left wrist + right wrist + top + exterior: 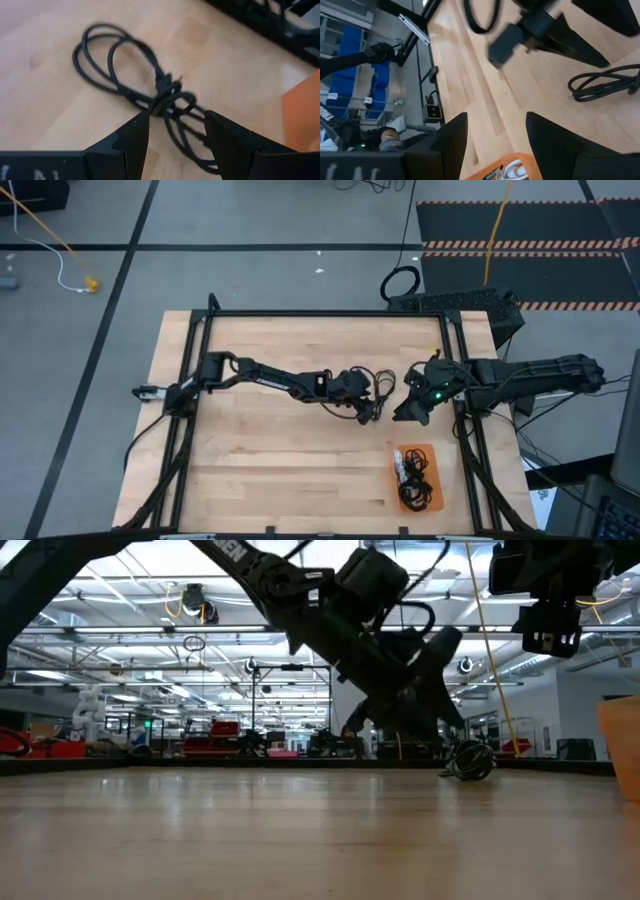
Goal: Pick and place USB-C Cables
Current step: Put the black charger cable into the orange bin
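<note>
The USB-C cables are the thing of this task, and the thin black coiled cable bundle (150, 85) is lying flat on the light wooden table (260, 450), just ahead of the left gripper (173, 131). In the left wrist view its tied knot is sitting between the two dark fingers, near their tips, and one loose strand is running down into the gap, while the two long loops are spreading away beyond the fingertips. The left fingers are standing apart, wide enough to take the knot, and they are holding nothing; I cannot tell whether a finger is already touching the strand. The right gripper (492, 131) is hanging above the table, beside the left one, with its fingers also spread and empty; the same bundle is showing well ahead of them. The small orange rectangular tray (418, 476) is lying well apart from both pairs of fingers, and it is already holding several bundles, at least one white cable (398, 465) and some black ones (420, 494); the exact number I cannot count. So I judge that most of the work is done, and that this last bundle on the bare wood is waiting to be gripped, lifted and carried to the tray.
</note>
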Controlling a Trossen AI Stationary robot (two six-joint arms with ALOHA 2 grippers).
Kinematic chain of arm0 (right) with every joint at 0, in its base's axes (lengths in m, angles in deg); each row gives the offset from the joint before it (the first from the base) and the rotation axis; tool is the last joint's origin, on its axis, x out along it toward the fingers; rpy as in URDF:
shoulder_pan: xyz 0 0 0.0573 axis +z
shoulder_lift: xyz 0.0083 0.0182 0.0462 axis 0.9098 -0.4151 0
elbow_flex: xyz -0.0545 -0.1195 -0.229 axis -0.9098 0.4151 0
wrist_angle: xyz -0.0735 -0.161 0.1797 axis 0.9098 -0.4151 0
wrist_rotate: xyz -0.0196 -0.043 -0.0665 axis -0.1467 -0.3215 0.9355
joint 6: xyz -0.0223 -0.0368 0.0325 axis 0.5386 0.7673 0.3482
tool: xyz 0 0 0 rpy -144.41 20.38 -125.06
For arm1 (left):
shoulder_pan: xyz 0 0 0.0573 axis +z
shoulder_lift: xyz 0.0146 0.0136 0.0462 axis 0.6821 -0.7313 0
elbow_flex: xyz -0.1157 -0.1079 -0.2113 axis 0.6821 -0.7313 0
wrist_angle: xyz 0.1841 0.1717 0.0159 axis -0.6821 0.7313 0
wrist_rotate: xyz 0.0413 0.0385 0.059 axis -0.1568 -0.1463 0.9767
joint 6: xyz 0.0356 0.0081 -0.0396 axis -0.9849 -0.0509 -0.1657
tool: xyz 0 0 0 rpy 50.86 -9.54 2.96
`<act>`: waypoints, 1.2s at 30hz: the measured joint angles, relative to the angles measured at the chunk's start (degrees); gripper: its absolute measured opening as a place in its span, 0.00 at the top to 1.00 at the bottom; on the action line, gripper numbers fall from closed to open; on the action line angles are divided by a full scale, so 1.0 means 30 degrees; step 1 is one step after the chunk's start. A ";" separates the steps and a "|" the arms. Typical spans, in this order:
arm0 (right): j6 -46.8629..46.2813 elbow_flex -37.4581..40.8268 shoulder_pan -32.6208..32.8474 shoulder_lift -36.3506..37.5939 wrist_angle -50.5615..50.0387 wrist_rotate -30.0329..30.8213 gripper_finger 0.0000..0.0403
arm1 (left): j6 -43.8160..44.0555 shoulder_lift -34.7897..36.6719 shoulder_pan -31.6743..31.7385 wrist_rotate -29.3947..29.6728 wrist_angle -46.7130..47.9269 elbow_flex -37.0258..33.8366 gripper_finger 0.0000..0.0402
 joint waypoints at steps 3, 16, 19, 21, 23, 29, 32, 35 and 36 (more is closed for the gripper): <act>0.0130 0.0000 -0.0056 0.0122 -0.0021 -0.0012 0.52 | 0.0358 -0.0378 -0.0013 0.0000 -0.0055 -0.0007 0.52; 0.0350 0.0007 -0.0060 0.0151 0.0064 -0.0007 0.52 | 0.1172 -0.1414 -0.0093 0.0342 -0.1618 -0.0004 0.52; 0.0430 0.0007 -0.0066 0.0151 0.0072 0.0000 0.52 | 0.1477 -0.1660 -0.0079 0.0364 -0.2029 -0.0007 0.52; 0.0531 0.0007 -0.0065 0.0148 0.0083 0.0000 0.52 | 0.1659 -0.1967 -0.0079 0.0321 -0.2282 0.0022 0.52; 0.0636 0.0007 -0.0067 0.0152 0.0133 0.0008 0.52 | 0.1812 -0.2323 -0.0079 0.0336 -0.2326 -0.0006 0.52; 0.0787 0.0003 -0.0067 0.0151 0.0220 0.0022 0.52 | 0.1504 -0.2707 -0.0063 0.0320 -0.3387 0.0000 0.61; 0.0860 0.0004 -0.0066 0.0151 0.0224 0.0027 0.52 | 0.1005 -0.2748 0.0045 0.0326 -0.3925 0.0000 0.74; 0.0932 0.0007 -0.0067 0.0151 0.0224 0.0036 0.52 | 0.0885 -0.2748 0.0206 0.0349 -0.4082 0.0000 0.89; 0.0933 0.0000 -0.0067 0.0151 0.0224 0.0029 0.52 | 0.0886 -0.2747 0.0254 0.0236 -0.4141 0.0000 0.94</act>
